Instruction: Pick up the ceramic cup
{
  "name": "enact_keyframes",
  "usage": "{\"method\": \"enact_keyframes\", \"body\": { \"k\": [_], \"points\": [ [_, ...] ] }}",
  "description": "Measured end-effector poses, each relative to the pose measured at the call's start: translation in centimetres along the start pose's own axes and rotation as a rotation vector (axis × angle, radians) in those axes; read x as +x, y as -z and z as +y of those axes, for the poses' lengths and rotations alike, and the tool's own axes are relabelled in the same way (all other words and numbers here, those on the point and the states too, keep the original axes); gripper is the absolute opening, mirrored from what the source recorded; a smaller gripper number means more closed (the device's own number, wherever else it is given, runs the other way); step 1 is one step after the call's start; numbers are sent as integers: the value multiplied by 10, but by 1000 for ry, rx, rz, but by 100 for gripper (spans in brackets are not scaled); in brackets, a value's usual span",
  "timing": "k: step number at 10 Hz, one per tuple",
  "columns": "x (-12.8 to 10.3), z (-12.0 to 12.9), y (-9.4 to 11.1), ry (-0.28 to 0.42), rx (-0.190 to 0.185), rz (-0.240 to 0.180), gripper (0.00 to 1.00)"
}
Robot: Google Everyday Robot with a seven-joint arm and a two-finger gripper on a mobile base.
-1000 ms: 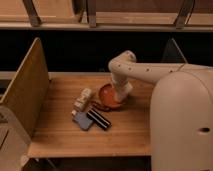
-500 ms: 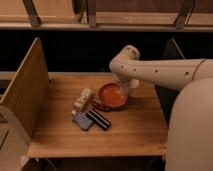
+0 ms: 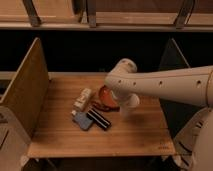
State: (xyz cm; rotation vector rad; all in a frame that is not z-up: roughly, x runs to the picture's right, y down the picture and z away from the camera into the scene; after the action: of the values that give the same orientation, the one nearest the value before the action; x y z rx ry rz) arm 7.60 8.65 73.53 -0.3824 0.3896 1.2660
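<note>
The ceramic cup does not show in the camera view; it is hidden or out of view. My white arm (image 3: 155, 85) reaches in from the right, and its rounded end (image 3: 125, 97) hangs over the orange-red dish (image 3: 104, 96) in the middle of the wooden table (image 3: 60, 140). The gripper sits in front of that end of the arm, just right of the dish, and is shut. Whether it holds anything can't be made out.
Left of the dish lies a pale beige knobbly block (image 3: 83, 99). In front of it lie a black bar (image 3: 99, 119) and a small blue object (image 3: 82, 121). Upright panels stand at the table's left (image 3: 25, 95) and right (image 3: 172, 60) sides, with a dark gap behind.
The arm has swung higher and nearer the camera. Its long white link now crosses from the right and covers more of the orange-red dish.
</note>
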Motion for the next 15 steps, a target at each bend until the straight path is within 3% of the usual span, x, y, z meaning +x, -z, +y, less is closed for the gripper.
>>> {"method": "enact_keyframes", "body": {
  "k": [2,5,8,11,15],
  "points": [
    [-4,17,-9,-7,-56,20,0],
    [-35,37,-23,10,-109,10,0],
    [-42,42,-30,17,-131,27,0],
    [-38,28,-32,-2,-121,49,3],
    [-32,21,-49,-28,-126,101,41]
  ]
}}
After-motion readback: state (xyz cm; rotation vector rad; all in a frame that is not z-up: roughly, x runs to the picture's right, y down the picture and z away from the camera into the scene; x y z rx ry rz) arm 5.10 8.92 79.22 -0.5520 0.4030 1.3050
